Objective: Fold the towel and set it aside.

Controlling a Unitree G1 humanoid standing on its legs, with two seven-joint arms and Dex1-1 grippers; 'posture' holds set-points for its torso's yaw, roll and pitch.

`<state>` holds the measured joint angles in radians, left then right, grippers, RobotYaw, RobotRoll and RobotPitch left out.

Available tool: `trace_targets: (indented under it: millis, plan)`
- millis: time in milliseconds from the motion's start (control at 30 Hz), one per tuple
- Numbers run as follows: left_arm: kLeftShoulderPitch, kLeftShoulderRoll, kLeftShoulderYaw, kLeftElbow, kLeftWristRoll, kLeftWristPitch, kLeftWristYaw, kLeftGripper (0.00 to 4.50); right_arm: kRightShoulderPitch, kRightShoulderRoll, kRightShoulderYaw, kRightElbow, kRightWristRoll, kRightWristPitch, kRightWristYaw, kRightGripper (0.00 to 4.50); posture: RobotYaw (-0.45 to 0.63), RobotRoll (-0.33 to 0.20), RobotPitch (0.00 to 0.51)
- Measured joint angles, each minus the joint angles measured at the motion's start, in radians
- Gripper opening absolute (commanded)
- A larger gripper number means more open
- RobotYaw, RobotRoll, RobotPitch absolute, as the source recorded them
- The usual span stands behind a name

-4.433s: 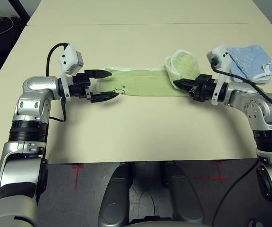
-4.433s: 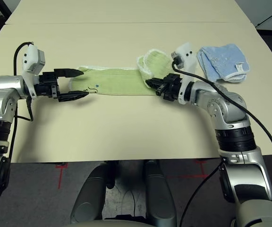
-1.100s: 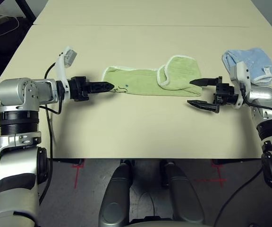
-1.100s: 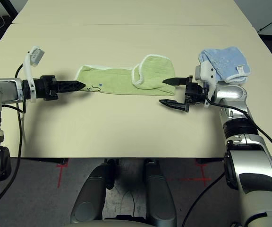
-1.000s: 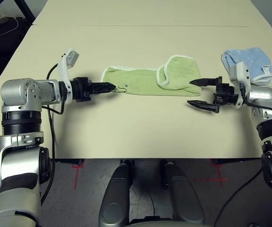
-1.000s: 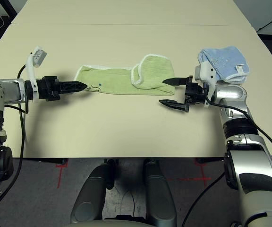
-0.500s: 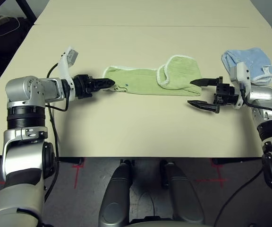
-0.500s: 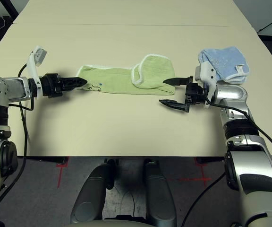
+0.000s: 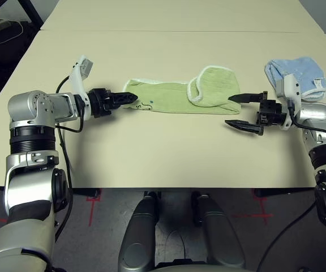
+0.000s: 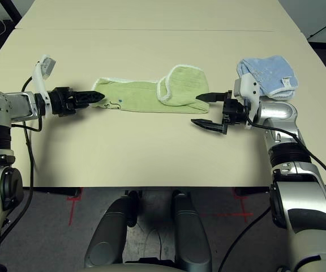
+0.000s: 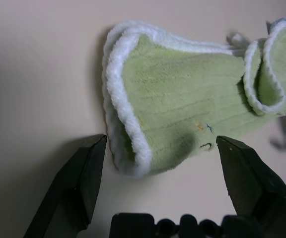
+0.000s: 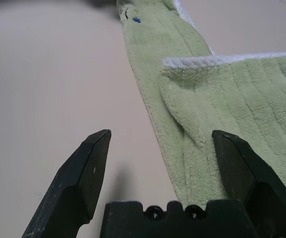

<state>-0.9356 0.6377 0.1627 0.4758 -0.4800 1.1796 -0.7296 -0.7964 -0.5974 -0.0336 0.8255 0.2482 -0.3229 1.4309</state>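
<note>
Two hands flank the towel (image 9: 180,97), which lies in a long strip across the middle of the beige worktop (image 9: 163,153), its right end folded back over itself into a rounded flap. The left hand (image 9: 122,100) sits at the strip's left end, fingers spread wide with the white-edged end lying between them, not gripped. The right hand (image 9: 243,111) hovers just beside the folded right end, fingers likewise wide apart and holding nothing. Behind the right wrist rests a folded light blue cloth (image 9: 304,76), apart from the towel.
</note>
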Motion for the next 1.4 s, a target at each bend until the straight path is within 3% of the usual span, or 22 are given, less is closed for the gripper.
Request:
trace_targets:
  millis: [167,400,533,667,900,967,1067,1400]
  plan:
    - [0.000,0.068,-0.096,-0.003,0.127,-0.216,0.002,4.50,0.011,-0.001,0.000,-0.001,0.000,0.001,-0.001,4.45,0.11,0.000,0.222]
    - [0.013,0.114,-0.140,-0.100,0.144,-0.306,-0.119,4.50,0.011,-0.001,0.000,-0.001,-0.006,0.001,-0.001,4.45,0.11,0.000,0.226]
    - [0.078,0.130,-0.143,-0.246,0.110,-0.317,-0.202,4.50,0.011,0.000,0.001,-0.002,-0.007,0.004,-0.001,4.45,0.11,0.000,0.227]
    - [0.149,0.175,-0.181,-0.360,0.111,-0.429,-0.306,4.50,0.011,0.000,0.001,-0.003,-0.007,0.007,-0.001,4.45,0.12,0.000,0.230]
    - [0.165,0.191,-0.260,-0.363,0.199,-0.583,-0.364,4.50,0.010,0.002,0.002,-0.003,-0.008,0.009,-0.002,4.45,0.12,0.000,0.232]
    - [0.151,0.145,-0.240,-0.326,0.180,-0.523,-0.341,4.50,0.010,0.003,0.002,-0.002,-0.009,0.009,-0.002,4.45,0.11,0.000,0.232]
    - [0.095,0.071,-0.176,-0.299,0.070,-0.297,-0.308,4.50,0.008,0.006,0.003,-0.002,-0.012,0.010,-0.003,4.45,0.11,0.000,0.233]
    - [0.036,0.049,-0.040,-0.294,-0.141,0.124,-0.270,4.50,0.008,0.005,0.003,-0.002,-0.017,0.010,-0.003,4.45,0.11,0.000,0.238]
